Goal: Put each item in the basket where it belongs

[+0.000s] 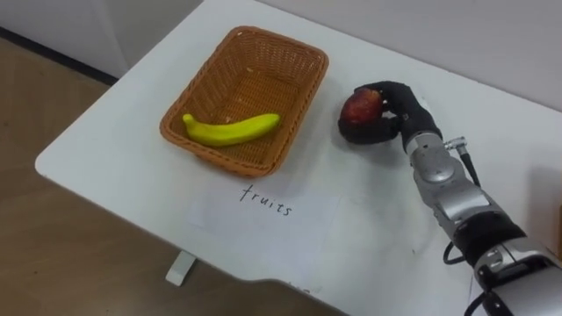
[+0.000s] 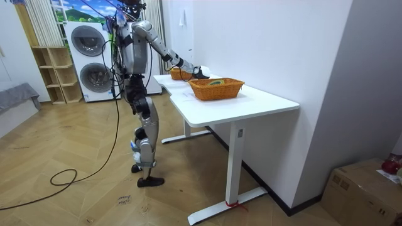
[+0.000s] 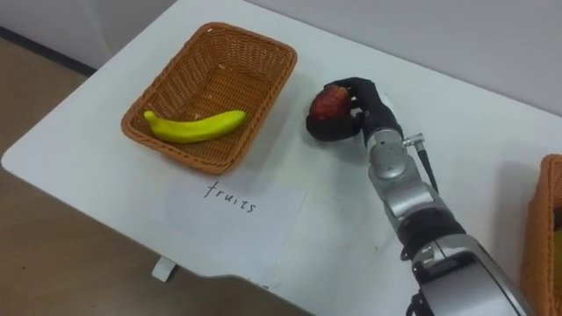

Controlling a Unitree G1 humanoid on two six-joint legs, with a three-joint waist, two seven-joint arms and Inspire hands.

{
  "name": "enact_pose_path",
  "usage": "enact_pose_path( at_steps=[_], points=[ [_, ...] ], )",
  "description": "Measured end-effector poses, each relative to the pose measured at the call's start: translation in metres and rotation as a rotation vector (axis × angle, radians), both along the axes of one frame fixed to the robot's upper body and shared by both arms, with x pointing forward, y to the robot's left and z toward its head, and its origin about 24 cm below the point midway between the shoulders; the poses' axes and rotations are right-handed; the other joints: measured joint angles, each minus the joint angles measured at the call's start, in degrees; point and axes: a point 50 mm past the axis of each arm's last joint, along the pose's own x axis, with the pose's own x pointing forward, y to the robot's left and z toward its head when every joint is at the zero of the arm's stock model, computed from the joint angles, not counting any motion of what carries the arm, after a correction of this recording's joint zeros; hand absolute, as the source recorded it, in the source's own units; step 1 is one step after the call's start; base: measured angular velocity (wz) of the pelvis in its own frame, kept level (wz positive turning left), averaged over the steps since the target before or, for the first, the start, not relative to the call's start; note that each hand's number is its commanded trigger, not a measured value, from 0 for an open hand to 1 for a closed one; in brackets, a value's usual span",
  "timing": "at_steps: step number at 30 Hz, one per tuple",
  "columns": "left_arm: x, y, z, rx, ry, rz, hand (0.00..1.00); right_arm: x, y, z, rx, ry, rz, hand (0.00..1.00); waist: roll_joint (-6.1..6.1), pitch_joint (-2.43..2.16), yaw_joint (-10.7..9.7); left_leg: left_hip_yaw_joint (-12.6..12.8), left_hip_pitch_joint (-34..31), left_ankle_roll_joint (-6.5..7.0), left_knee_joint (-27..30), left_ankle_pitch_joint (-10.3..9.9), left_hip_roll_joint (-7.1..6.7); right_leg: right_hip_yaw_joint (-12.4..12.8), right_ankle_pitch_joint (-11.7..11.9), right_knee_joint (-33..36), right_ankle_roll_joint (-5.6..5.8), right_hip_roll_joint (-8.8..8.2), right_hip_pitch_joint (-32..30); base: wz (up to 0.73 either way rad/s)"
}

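Starting at the left, the white table (image 1: 97, 149) has a bare corner, and then comes the wicker basket (image 1: 281, 37). One banana (image 1: 233, 129) already lies along the near side of it. Just in front of the basket is a paper label (image 1: 263, 206) with handwriting on it.

Moving right, here's the action: the right hand (image 1: 402, 107) has its dark fingers curled round a red apple (image 1: 360, 107). It is just right of the basket's far corner, close beside the rim and still outside the basket. So the fruit is in the grip but not yet sorted.

What could go wrong? The apple is round and smooth, and the fingers (image 1: 384, 95) wrap it from the right and underneath. If it comes up too low it could clip the rim and roll out of the hold. It could also shove the light basket toward the left edge. A drop from height might land the apple on the banana or bounce it out.

At the far right, a second wicker basket (image 3: 546, 219) is cut off by the frame, and its contents can't be made out. I also can't tell whether the apple sits on the table or is just clear of it, because the hand covers its underside. In the room view the robot stands at the table's long side with one arm stretched out, and the hand there is too small to read.
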Motion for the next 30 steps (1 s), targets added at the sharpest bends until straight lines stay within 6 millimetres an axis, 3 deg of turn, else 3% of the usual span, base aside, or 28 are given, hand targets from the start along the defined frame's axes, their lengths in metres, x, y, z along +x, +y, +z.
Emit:
enact_pose_path(
  at_steps=[8,12,13,16,22,28,30],
  points=[
    [-0.001,0.003,0.001,0.014,-0.012,0.025,0.00,-0.001,0.000,-0.001,-0.021,0.015,0.010,1.00,0.12,-0.07,-0.15,-0.24,0.68,-0.01,-0.06,-0.02,-0.01,-0.04,0.01,-0.06,0.00,0.24,0.73,0.00],
    [-0.002,0.004,0.002,0.012,-0.023,0.041,0.00,-0.003,0.001,-0.002,-0.017,0.023,0.011,1.00,0.42,-0.34,-0.39,-0.23,1.56,-0.01,-0.15,-0.02,-0.03,-0.01,0.02,-0.31,0.03,0.26,1.60,0.01],
    [-0.004,0.004,0.002,0.013,-0.021,0.044,0.00,-0.005,0.001,-0.006,-0.015,0.034,0.013,1.00,0.62,-0.73,-0.47,-0.21,2.03,-0.01,-0.29,-0.02,-0.04,-0.02,0.10,-0.85,0.16,0.31,2.33,0.00],
    [-0.007,0.006,0.002,0.013,-0.019,0.058,0.00,-0.007,0.001,-0.008,-0.018,0.053,0.034,1.00,1.12,-1.09,-1.06,-0.25,2.94,-0.01,-0.52,-0.02,-0.05,0.02,0.12,-1.12,0.20,0.19,3.20,0.00],
    [-0.016,0.009,0.003,0.015,-0.024,0.098,0.00,-0.002,0.000,0.008,0.010,-0.006,0.035,1.00,1.15,-1.31,-3.14,-0.15,3.90,0.00,-0.39,0.00,-0.03,-0.01,0.12,-1.06,0.21,-0.04,4.23,-0.01],
    [-0.017,0.010,0.002,0.017,-0.022,0.105,0.00,-0.001,-0.004,0.010,0.034,-0.010,0.014,1.00,1.08,-1.35,-3.40,-0.19,6.63,0.00,-1.02,-0.01,-0.01,-0.02,0.12,-0.99,0.21,-0.01,6.62,0.00],
    [-0.019,0.010,0.002,0.019,-0.017,0.106,0.00,0.000,-0.003,0.012,0.058,-0.015,0.011,1.00,0.84,-1.59,-3.32,-0.15,6.88,-0.01,-1.39,-0.01,-0.01,0.04,0.12,-0.92,0.21,0.01,7.04,0.00]
  ],
)
